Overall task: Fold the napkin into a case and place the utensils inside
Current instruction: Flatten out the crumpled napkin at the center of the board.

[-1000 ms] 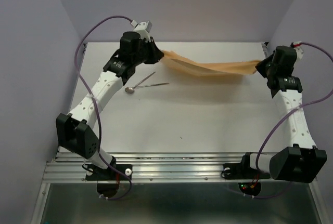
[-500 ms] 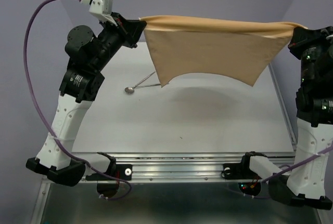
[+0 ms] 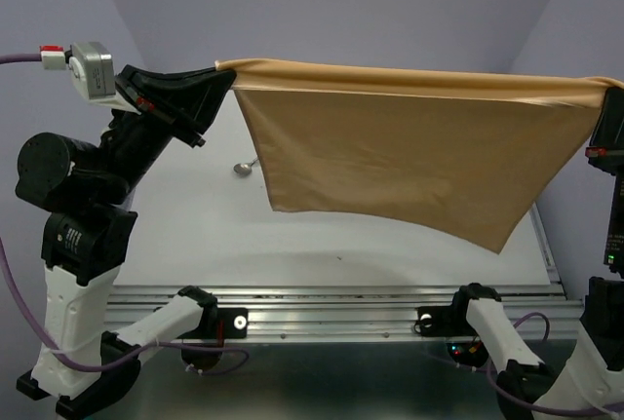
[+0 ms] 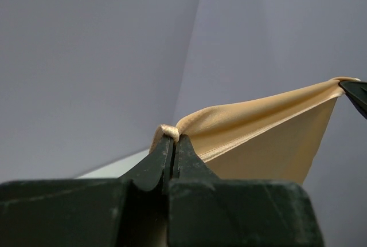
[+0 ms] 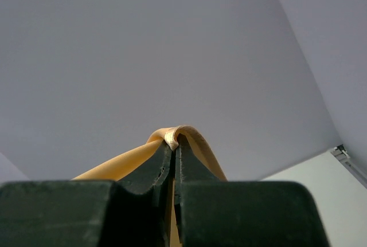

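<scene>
Above the table, both arms are standing raised and spread wide, stretching the napkin between them as a hanging sheet. The left gripper and right gripper are each clenching one upper corner. Compared with half a second ago, the cloth is hanging higher and is now hiding most of the spoon.

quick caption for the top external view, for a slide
The left gripper and right gripper hold the peach napkin stretched in the air over the table, a spoon showing beyond it.
</scene>
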